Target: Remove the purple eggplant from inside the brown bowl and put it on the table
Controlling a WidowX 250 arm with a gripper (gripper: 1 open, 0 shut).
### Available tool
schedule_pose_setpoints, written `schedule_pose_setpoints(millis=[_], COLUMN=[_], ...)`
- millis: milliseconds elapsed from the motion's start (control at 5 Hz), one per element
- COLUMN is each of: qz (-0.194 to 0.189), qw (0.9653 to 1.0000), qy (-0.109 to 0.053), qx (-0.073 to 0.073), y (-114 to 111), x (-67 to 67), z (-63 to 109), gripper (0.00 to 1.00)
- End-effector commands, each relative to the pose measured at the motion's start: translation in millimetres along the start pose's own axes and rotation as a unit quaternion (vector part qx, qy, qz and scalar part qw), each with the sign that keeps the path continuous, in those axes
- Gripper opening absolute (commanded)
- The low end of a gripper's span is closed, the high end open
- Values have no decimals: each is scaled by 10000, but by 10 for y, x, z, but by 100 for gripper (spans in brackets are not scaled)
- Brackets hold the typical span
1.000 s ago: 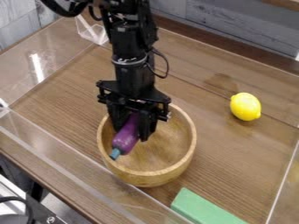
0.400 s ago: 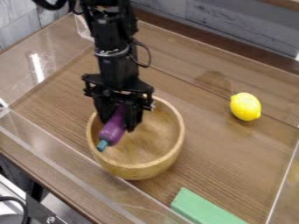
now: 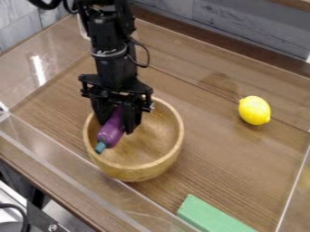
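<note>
The purple eggplant (image 3: 109, 132) hangs tilted in my gripper (image 3: 118, 124), which is shut on its upper part and points straight down. Its teal stem tip is low, at the left inner side of the brown bowl (image 3: 166, 150). The bowl is round, light-brown wood, and sits on the dark wood-grain table (image 3: 218, 77). The black fingers (image 3: 130, 116) reach down into the bowl's left half and hide part of the eggplant. Whether the eggplant touches the bowl's wall I cannot tell.
A yellow lemon (image 3: 253, 110) lies on the table to the right. A flat green block (image 3: 224, 217) sits at the front edge. Clear acrylic walls (image 3: 36, 68) border the tabletop on all sides.
The arm has shifted left and slightly back with the eggplant still in its grip. The bowl has slid the same way along with it.
</note>
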State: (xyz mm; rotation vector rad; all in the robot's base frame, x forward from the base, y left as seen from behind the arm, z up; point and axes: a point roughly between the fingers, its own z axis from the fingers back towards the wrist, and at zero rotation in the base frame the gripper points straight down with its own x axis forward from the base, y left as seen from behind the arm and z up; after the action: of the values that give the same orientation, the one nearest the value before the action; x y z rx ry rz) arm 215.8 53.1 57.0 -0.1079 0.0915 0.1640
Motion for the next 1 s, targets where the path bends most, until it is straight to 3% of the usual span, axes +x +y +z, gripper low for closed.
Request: schedule_pose_setpoints(millis=[0,800], qz=[17,131], qw=[9997,9996], qy=[-261,-241], qx=[32,12], y=[26,30], x=[58,40], z=[106,63], gripper=[0,0])
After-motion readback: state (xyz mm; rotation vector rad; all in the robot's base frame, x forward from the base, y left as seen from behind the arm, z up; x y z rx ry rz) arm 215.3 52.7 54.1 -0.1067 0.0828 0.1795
